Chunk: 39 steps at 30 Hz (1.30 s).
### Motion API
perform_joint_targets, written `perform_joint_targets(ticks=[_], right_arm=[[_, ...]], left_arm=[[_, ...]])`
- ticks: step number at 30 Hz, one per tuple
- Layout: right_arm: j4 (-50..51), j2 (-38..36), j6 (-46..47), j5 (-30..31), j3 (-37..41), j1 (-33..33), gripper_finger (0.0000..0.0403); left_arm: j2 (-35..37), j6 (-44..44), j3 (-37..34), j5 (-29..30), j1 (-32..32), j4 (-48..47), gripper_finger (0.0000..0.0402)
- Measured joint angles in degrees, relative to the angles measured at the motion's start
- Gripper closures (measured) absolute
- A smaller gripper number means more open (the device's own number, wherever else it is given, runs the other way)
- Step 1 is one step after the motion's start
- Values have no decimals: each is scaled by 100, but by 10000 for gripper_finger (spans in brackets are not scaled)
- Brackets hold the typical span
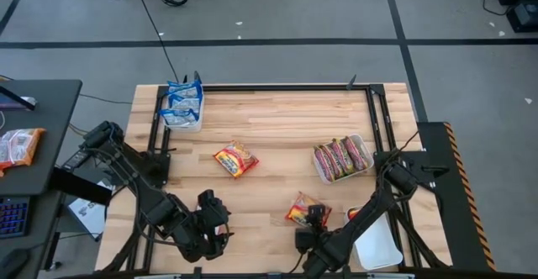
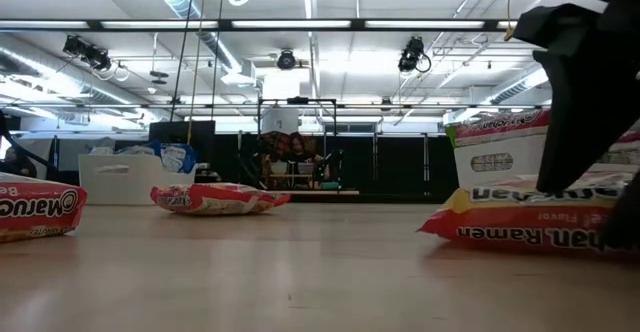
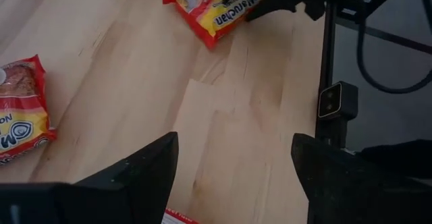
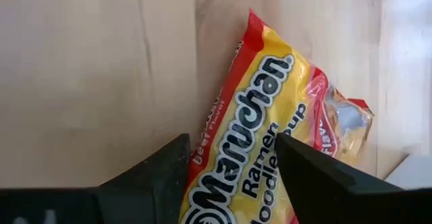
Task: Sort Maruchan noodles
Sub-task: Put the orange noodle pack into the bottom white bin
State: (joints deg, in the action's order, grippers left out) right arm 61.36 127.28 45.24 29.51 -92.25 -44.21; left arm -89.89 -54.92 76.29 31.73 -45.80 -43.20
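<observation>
1. Wooden table (image 1: pixel 277 144) with a dark frame, on a grey floor with black tape lines; your low view looks across it into a lit hall.
2. Right gripper (image 1: pixel 313 226): at the near edge, fingers apart around the end of a red-yellow packet (image 4: pixel 256 150) (lying flat on the wood, not clamped).
3. Left gripper (image 1: pixel 214 224): near edge, left of centre, fingers apart over bare wood.
4. Second red-yellow packet (image 1: pixel 235 159): mid-table, alone.
5. Right tray (image 1: pixel 322 171): you have several red packets (image 1: pixel 343 156) standing on edge in it.
6. Far-left tray (image 1: pixel 187 123): holds blue-white packets (image 1: pixel 183 99).
7. White tray (image 1: pixel 378 245): near right corner.
</observation>
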Motion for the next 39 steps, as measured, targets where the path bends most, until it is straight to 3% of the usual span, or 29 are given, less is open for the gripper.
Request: perform_joint_targets(ticks=[5,10,12,18,26,33,39], right_arm=[[0,-6,104,33,3,71,246],[202,-4,458,-228,-245,131,362],[275,-6,442,-427,-421,149,391],[416,-590,207,-535,-758,76,397],[363,-2180,-484,-1115,-743,-79,400],[371,-3538,-669,-1788,-205,-437,401],[-20,-4342,-163,-2477,671,-1072,401]], left_arm=[[0,2,0,1,0,2,111],[0,-147,0,140,0,19,111],[0,-142,0,198,0,76,111],[0,-144,0,223,60,266,111],[-1,-146,0,359,222,871,111],[-2,-175,0,518,460,1104,111],[-2,-598,0,562,677,1113,111]])
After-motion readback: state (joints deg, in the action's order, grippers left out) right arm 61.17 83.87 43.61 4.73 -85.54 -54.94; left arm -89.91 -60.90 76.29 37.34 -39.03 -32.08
